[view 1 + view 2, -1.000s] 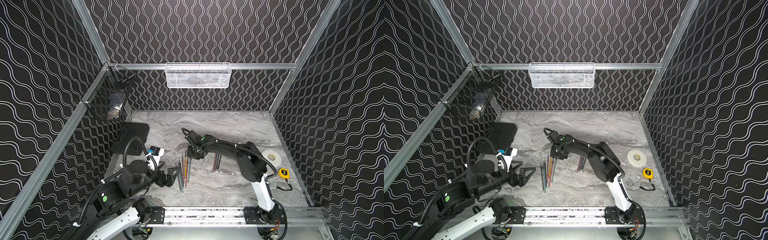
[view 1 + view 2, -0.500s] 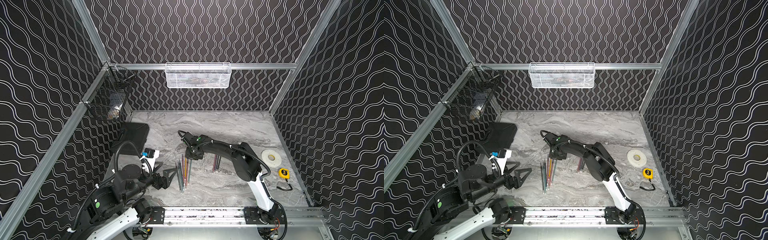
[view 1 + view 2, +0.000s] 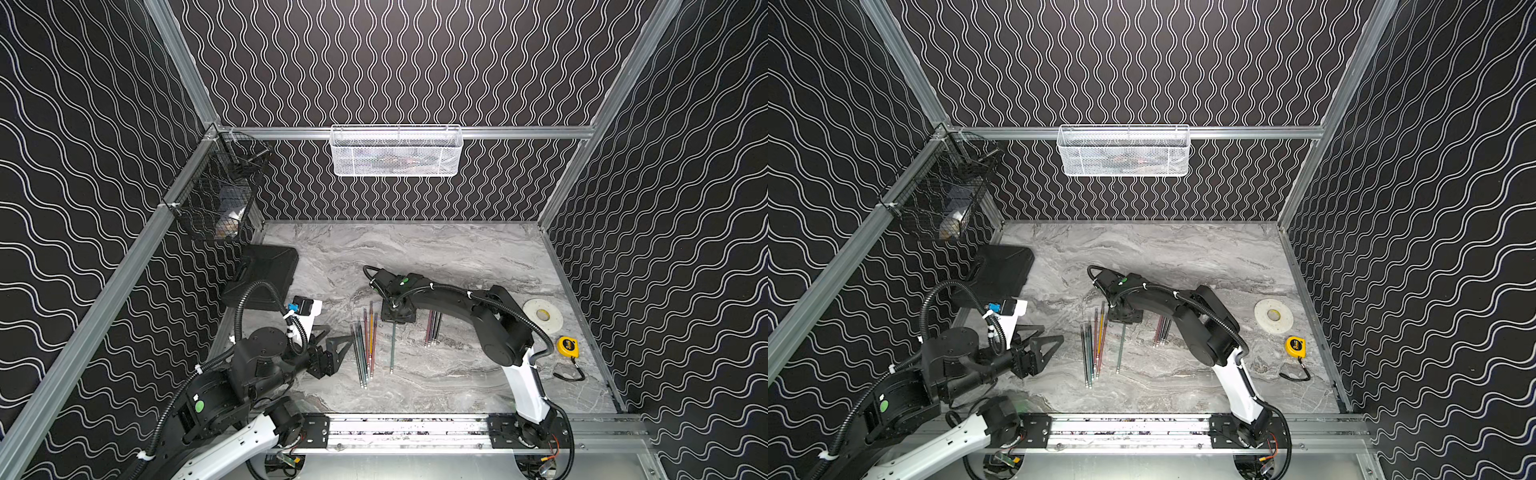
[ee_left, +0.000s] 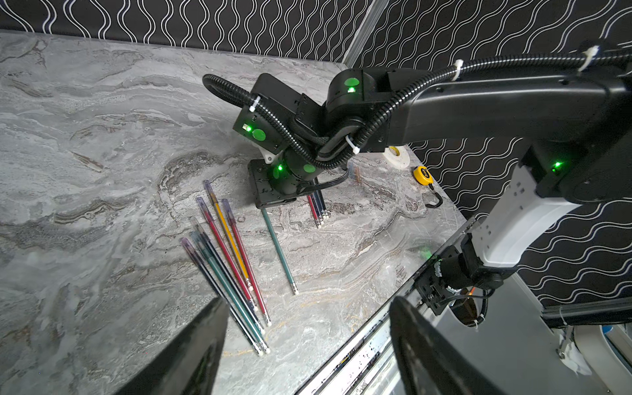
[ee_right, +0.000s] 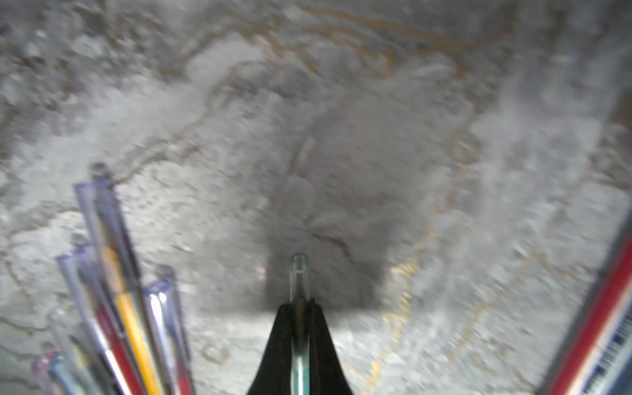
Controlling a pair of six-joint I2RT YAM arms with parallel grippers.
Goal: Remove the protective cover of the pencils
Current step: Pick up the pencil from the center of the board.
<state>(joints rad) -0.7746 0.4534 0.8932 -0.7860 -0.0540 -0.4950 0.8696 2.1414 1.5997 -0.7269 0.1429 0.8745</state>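
Left wrist view: the left gripper (image 4: pixel 307 342) stands wide, nothing between its black fingers, above a grey marbled table (image 4: pixel 85 136). Right of it six thin pencils (image 4: pixel 232 260) fan out, long axes running from the front rail toward the back wall, pale tips nearest the rail. Glossy purple-tinted sleeves (image 4: pixel 208 189) over their far ends show sharply here. Next lies a lone teal pencil (image 4: pixel 278 253), same heading. In both top views its far end hides under the right gripper (image 3: pixel 398 316). The right wrist view shows a clear round-tipped tube (image 5: pixel 298 270) there, pinched tight between the fingers. A second bunch (image 3: pixel 432 328) lies further right.
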